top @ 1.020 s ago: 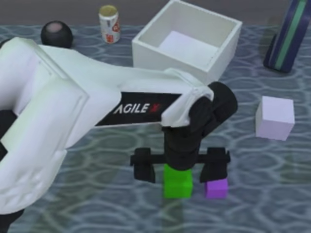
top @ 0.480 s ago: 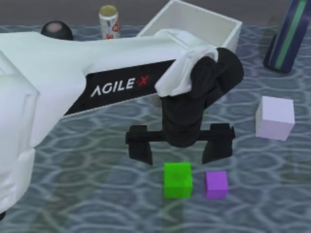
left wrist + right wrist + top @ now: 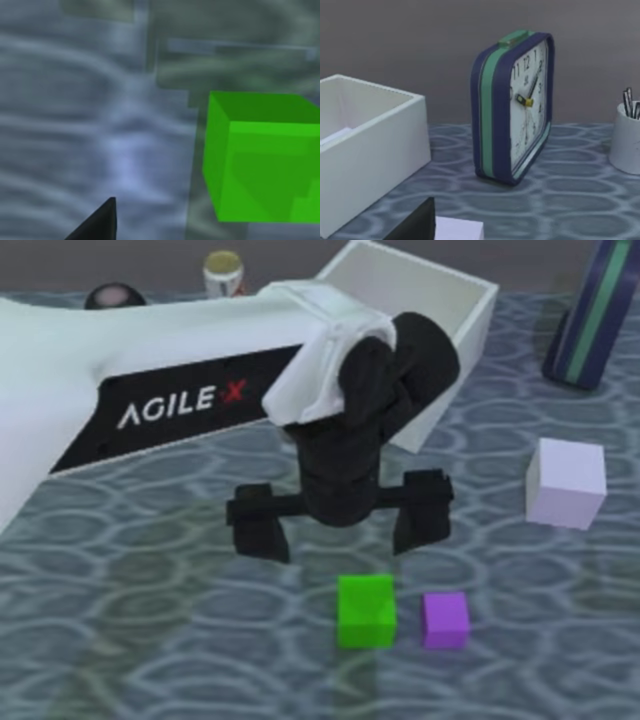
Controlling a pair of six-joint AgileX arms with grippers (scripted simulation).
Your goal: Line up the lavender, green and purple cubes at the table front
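Observation:
The green cube (image 3: 366, 610) and the smaller purple cube (image 3: 445, 620) sit side by side on the table (image 3: 150, 640) near its front, a small gap between them. The lavender cube (image 3: 566, 482) rests alone farther back at the right. My left gripper (image 3: 340, 525) hangs open and empty above the table, just behind the green cube and clear of it. The left wrist view shows the green cube (image 3: 260, 160) beside one dark fingertip (image 3: 97, 225). My right arm is outside the top view. Its wrist view shows one fingertip (image 3: 415, 222) set wide, next to the lavender cube (image 3: 462, 230).
A big white square box (image 3: 470, 320) stands at the back, partly under my left arm. A navy and green clock (image 3: 590, 315) stands back right, a can (image 3: 222, 270) and a black ball (image 3: 110, 295) back left. A white pen cup (image 3: 626, 140) shows beyond the clock.
My left gripper, low over the green cube a second ago, has lifted and drawn back and to the left, still open. The green cube stays beside the purple one.

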